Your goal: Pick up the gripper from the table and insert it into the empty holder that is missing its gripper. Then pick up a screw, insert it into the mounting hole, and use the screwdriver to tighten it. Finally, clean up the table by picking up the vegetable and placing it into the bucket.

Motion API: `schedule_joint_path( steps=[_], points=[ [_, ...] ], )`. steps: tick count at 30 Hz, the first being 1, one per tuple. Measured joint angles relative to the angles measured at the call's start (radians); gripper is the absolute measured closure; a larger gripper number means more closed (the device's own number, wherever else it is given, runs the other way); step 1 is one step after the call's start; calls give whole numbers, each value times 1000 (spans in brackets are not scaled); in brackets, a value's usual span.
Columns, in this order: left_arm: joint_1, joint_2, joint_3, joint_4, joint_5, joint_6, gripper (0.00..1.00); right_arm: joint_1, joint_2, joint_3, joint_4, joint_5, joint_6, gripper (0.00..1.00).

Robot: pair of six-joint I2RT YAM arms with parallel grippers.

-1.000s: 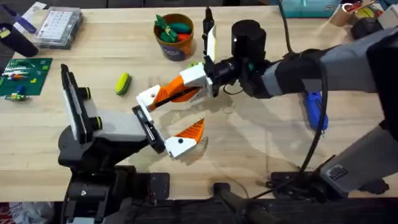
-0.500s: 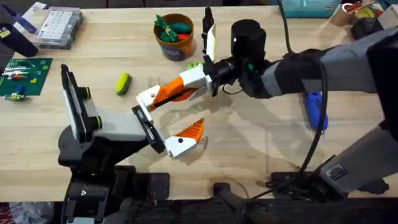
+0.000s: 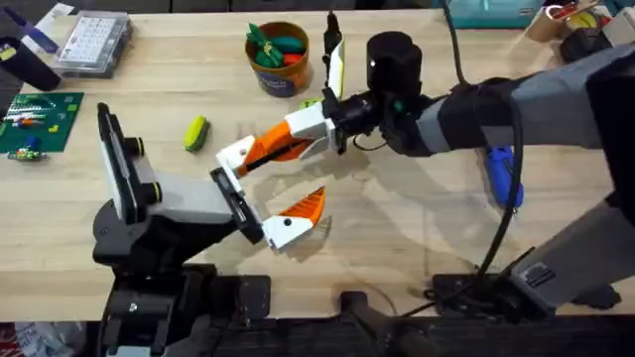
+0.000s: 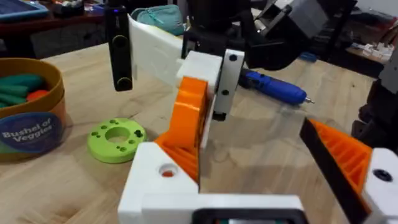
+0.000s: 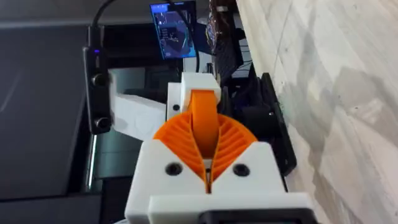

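Observation:
My right gripper [image 3: 333, 117] reaches in from the right, shut on the loose gripper finger [image 3: 283, 141], an orange ribbed part. That finger meets the white holder [image 3: 236, 157] on my left gripper [image 3: 273, 186], which stands wide open. In the left wrist view the orange finger [image 4: 186, 121] rests against the holder [image 4: 158, 183], which has a small hole on top. In the right wrist view my right gripper [image 5: 208, 171] clamps the orange part [image 5: 202, 127]. The yellow-green vegetable [image 3: 195, 132] lies left of them. The bucket [image 3: 279, 71] stands behind. The blue screwdriver [image 3: 503, 177] lies at the right.
A green ring [image 4: 116, 135] lies by the bucket [image 4: 28, 134]. A black cylinder [image 3: 391, 55] stands behind the right wrist. A clear parts box [image 3: 94, 42] and a green circuit board [image 3: 38, 121] sit at the far left. Bare wood lies in front of the screwdriver [image 4: 273, 87].
The right gripper has edged slightly to the left with the finger part in it. The left arm has not moved.

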Motion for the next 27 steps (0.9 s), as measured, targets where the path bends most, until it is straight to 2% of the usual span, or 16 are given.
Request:
schedule_joint_path(
  steps=[27],
  points=[
    [4, 0, 0, 2, -17, -1, 14, 11, 0, 0, 42, 52, 65, 994]
  ],
)
